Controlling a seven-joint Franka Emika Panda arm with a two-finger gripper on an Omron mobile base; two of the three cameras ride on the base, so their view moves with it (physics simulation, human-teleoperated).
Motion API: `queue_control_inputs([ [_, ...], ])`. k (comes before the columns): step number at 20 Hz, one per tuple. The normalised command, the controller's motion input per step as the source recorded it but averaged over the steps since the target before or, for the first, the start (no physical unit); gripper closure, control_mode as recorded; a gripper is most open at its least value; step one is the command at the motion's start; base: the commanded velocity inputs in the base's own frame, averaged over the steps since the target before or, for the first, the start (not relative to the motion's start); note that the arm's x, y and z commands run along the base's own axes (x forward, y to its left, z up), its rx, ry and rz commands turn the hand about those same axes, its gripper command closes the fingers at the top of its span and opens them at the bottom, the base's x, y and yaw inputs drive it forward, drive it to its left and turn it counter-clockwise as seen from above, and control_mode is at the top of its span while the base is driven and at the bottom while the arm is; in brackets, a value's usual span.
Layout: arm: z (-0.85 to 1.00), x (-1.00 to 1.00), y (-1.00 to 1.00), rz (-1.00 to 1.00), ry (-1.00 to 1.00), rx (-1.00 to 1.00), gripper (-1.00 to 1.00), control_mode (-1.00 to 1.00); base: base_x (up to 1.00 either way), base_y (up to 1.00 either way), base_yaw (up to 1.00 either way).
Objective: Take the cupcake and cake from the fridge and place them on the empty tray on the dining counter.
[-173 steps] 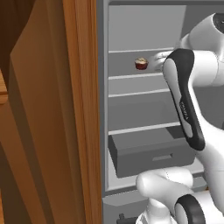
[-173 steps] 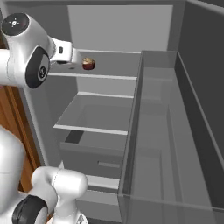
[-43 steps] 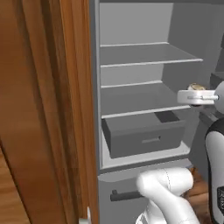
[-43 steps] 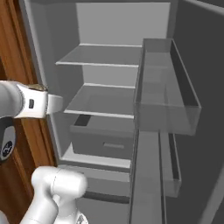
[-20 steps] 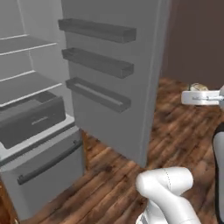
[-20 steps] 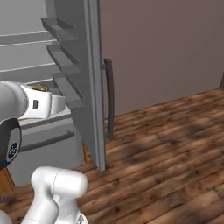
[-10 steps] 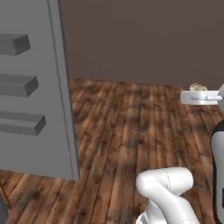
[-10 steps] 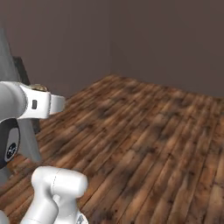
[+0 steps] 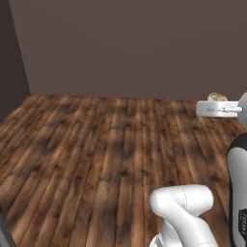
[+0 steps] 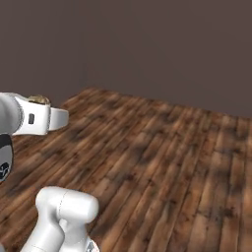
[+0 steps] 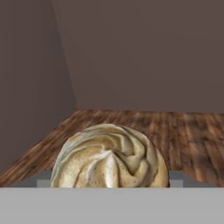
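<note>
Fingers: we see the gripper (image 9: 215, 107) closed on the cupcake (image 11: 109, 157); in the hand view the frosting sits between two small grey finger tips (image 11: 175, 178), one at each side of it.
Cupcake: we make out a pale cream-yellow swirl with fine brown speckles, seen from the top; its wrapper is hidden from us. In the left base view its top (image 9: 217, 97) peeks above the white hand, and in the right base view it (image 10: 38, 100) shows just above the hand as well.
Hand: we find the white hand held level at about mid height, well above the floor, at the right edge of the left base view and at the left edge of the right base view (image 10: 58, 118).
Arm: we see a white link with a dark joint (image 10: 4, 157) beneath the hand, and a rounded white base segment (image 9: 182, 201) low in the picture.
Floor: we look out over dark brown wooden planks (image 9: 96, 154) stretching ahead of the robot.
Walls: we face a plain dull brown-grey wall (image 10: 147, 49) behind the floor; a second wall (image 11: 30, 78) meets it at a corner on the left.
</note>
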Motion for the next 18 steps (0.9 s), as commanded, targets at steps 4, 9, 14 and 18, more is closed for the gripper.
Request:
queue_control_inputs([
  [4,0.00,0.00,0.00,0.00,0.00,0.00,1.00,1.00,1.00,-1.00,0.00],
  [9,0.00,0.00,0.00,0.00,0.00,0.00,1.00,1.00,1.00,-0.94,-0.08],
  [14,0.00,0.00,0.00,0.00,0.00,0.00,1.00,1.00,0.11,-0.16,-0.94],
  [18,0.00,0.00,0.00,0.00,0.00,0.00,1.00,1.00,0.48,0.02,-0.86],
])
